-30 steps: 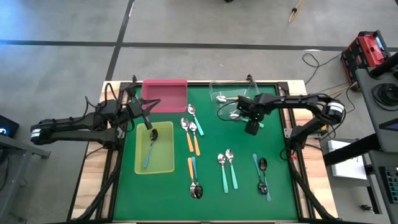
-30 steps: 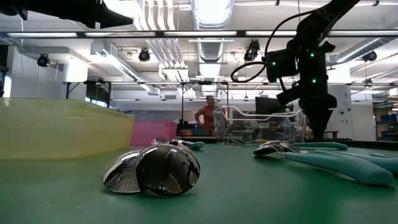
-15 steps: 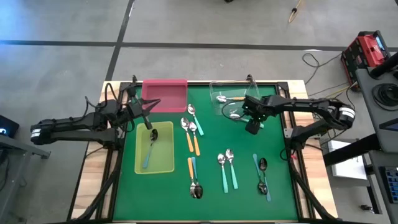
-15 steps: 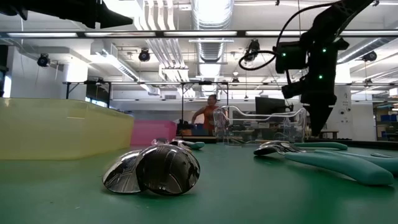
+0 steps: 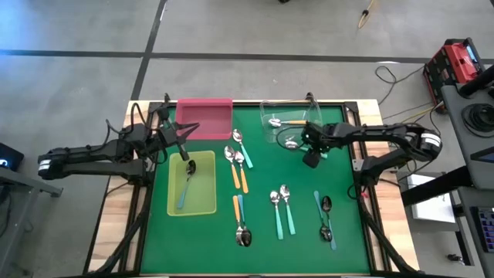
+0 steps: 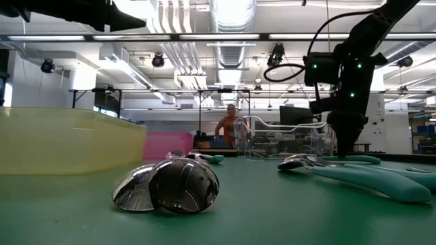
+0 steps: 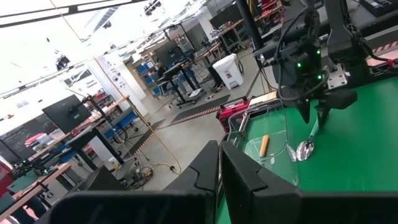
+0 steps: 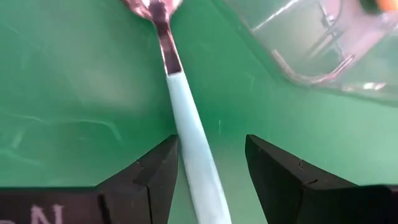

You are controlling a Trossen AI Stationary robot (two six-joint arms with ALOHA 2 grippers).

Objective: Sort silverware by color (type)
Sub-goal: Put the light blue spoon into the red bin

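You see a green table (image 5: 293,185), a pink tray (image 5: 204,118), a see-through tray (image 5: 272,108), a yellow-green tray (image 5: 202,197), a light blue spoon (image 8: 186,124) between your black right claw (image 8: 208,165), orange-handled spoons (image 5: 239,176), teal-handled spoons (image 5: 282,216)

Floor (image 5: 255,27): grey concrete, crossed by dark seam lines. The table (image 5: 116,224) has a pale wooden top with a green mat (image 5: 293,185) laid over it. A red equipment case (image 5: 451,62) stands beside the table's far right corner, with cables (image 5: 397,77) trailing on the floor. Ceiling: exposed ducts (image 6: 231,13) and pipework with long strip lights (image 6: 204,35). Work benches (image 7: 81,140) and a white bin (image 7: 224,70) stand in the hall behind. One person (image 6: 228,126) stands beyond the table.
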